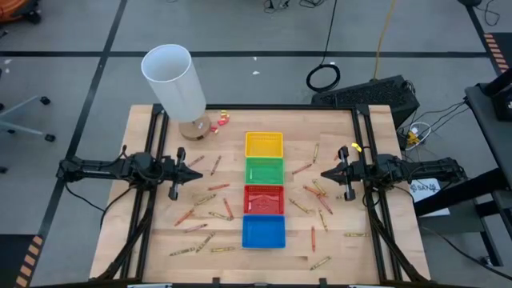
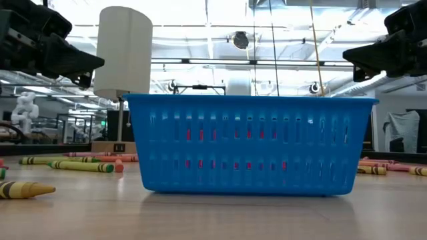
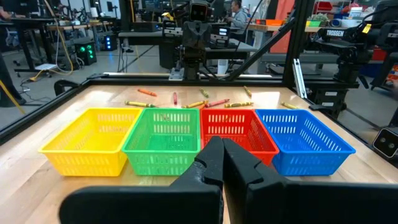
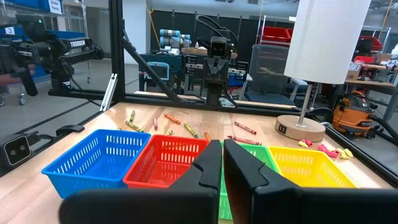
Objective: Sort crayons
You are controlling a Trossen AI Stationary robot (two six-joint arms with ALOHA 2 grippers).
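Crayons (image 1: 210, 198) are lying scattered on the wooden table (image 1: 136, 232) on both sides of a central column of four trays, none visibly inside one: a yellow tray (image 1: 263, 145) farthest back, then a green tray (image 1: 264, 171), a red tray (image 1: 263, 199) and a blue tray (image 1: 263, 232) at the front. The left gripper (image 1: 197, 172) is hovering beside the green tray, fingers pressed together and holding nothing. The right gripper (image 1: 326, 175) is facing it from the other side, likewise closed and empty. A white cylinder (image 1: 174, 82) is standing on a round wooden base at the table's back edge. "TROSSEN" is showing on the arm (image 3: 348, 34) in the left wrist view.
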